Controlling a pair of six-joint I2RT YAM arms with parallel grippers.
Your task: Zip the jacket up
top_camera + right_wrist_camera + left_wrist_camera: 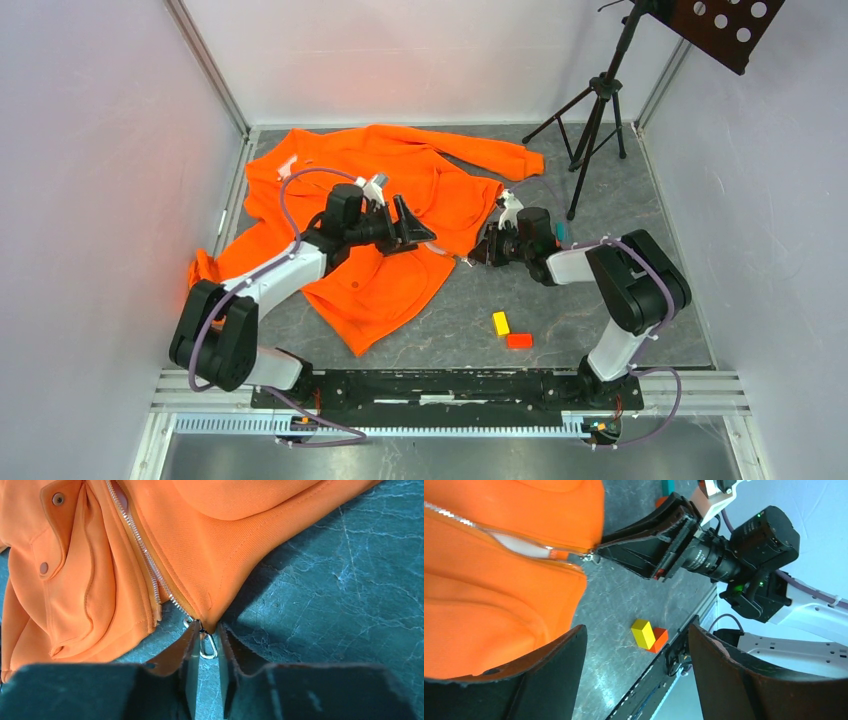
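Observation:
The orange jacket (425, 160) lies spread on the grey table, its front open. In the right wrist view its pale zipper (145, 555) runs down to the bottom hem corner of the jacket (200, 545). My right gripper (209, 630) is shut on that corner, with the metal pull ring (208, 647) hanging between its fingers. It also shows in the top view (478, 252) and the left wrist view (599, 550). My left gripper (415, 230) is open and empty above the jacket's lower front (499, 595), just left of the right gripper.
A yellow block (500, 323) and an orange block (519, 340) lie on the table near the front; they also show in the left wrist view (643, 632). A black tripod (595, 120) stands at the back right. The arms' mounting rail (450, 385) runs along the near edge.

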